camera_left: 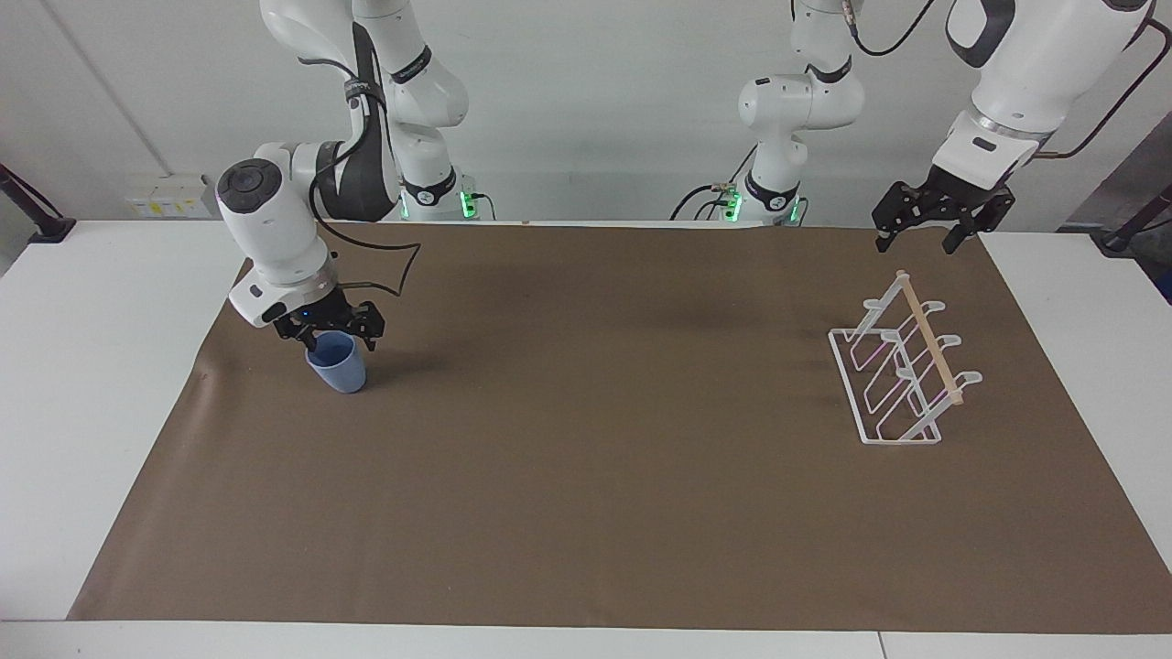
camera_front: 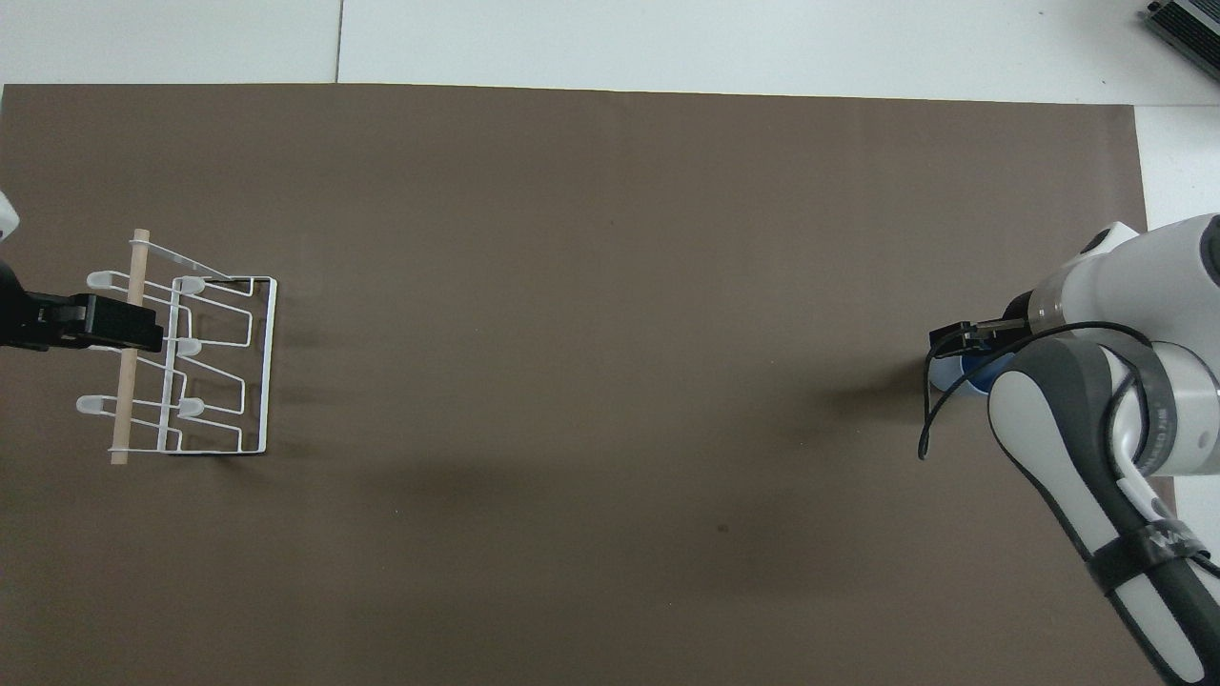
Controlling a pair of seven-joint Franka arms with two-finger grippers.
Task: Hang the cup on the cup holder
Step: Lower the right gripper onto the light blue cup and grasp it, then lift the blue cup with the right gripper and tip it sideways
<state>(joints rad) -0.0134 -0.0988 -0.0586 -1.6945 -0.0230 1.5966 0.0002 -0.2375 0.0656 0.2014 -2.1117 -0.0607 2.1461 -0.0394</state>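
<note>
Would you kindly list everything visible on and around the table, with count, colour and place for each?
cup: one, light blue, upright on the mat at the right arm's end of the table.
cup holder: one, white wire with a light wooden rod on top, on the mat at the left arm's end of the table.
mat: one, brown, covering most of the table.
table: one, white, showing around the mat.
right gripper: one, black, open, down at the cup's rim; whether it touches the cup cannot be told.
left gripper: one, black, open, raised over the mat's edge by the cup holder, waiting.
</note>
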